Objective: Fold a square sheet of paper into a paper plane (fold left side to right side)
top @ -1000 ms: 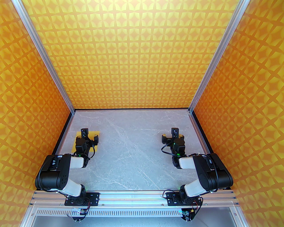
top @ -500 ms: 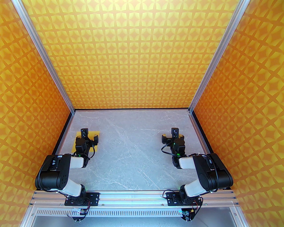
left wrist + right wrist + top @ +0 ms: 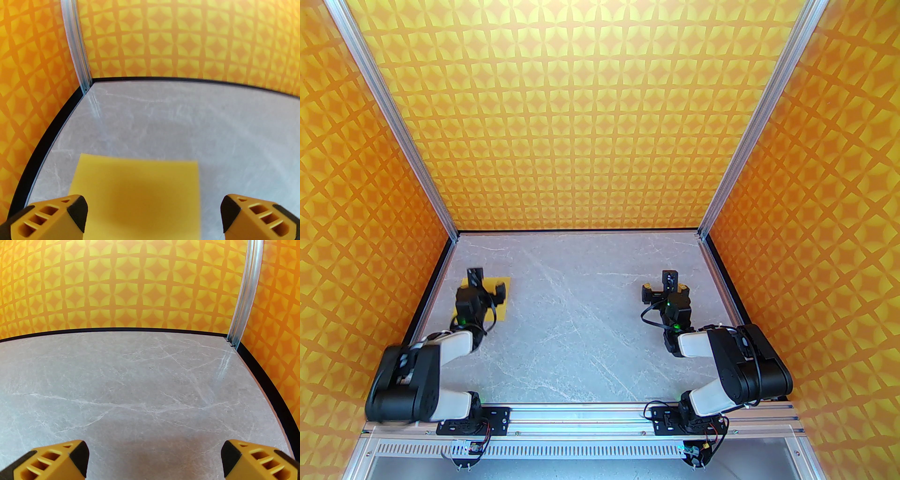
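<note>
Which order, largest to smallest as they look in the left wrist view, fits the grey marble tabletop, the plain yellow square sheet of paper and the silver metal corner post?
1. grey marble tabletop
2. plain yellow square sheet of paper
3. silver metal corner post

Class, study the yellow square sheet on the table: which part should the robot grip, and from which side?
Likely its left edge, from above: the square sheet of paper lies flat on the table, so a finger must slide under. The open left gripper hangs over it.
</note>
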`<state>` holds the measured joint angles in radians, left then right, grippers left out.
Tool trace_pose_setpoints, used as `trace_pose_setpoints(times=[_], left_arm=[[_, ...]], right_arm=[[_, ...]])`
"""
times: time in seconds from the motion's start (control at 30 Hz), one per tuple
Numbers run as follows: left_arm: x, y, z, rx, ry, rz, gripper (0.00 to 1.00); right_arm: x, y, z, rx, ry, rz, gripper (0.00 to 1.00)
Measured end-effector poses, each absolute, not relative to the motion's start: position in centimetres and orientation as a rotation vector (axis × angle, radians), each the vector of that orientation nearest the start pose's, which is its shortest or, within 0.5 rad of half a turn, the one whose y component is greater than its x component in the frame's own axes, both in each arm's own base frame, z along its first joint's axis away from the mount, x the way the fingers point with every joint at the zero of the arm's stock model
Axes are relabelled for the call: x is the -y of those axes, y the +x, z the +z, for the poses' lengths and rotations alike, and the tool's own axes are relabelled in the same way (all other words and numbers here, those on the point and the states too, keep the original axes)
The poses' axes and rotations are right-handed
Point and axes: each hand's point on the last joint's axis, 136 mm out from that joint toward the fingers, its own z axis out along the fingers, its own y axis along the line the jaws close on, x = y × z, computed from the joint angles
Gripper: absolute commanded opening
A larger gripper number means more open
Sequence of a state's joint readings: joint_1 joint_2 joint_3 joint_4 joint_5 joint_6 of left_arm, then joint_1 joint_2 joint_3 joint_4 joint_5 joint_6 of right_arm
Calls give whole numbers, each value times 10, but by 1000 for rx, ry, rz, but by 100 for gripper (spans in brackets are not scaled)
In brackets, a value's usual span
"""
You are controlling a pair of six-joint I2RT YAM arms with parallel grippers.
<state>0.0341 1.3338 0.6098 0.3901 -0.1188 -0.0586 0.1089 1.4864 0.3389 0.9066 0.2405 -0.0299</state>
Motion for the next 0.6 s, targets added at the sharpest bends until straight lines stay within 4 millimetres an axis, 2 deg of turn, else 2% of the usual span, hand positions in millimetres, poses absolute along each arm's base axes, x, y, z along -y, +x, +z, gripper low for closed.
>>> trace_pose_setpoints(times=[0.07,0.13,0.2,0.27,0.3,0.37,0.47,0.6], left_arm=[[-40,426,210,-1904,-235,69,99],[-43,436,247,-1919,-307,29,99],[-43,443,265,-1948,-361,-7,99],[-42,445,263,-1995,-402,-35,99],[-39,444,252,-2037,-416,-52,99],[-34,442,218,-2149,-442,-87,99],[-24,443,157,-2319,-494,-143,99],[-14,436,96,-2466,-575,-214,99]], right_arm=[[5,384,136,-1799,89,-175,99],[14,383,161,-1807,192,-180,99],[22,392,195,-1802,320,-156,99],[25,399,228,-1783,398,-117,99],[23,401,247,-1778,422,-81,99],[16,399,265,-1780,433,-8,99],[-5,393,267,-1840,399,137,99],[-30,389,258,-1920,354,289,99]])
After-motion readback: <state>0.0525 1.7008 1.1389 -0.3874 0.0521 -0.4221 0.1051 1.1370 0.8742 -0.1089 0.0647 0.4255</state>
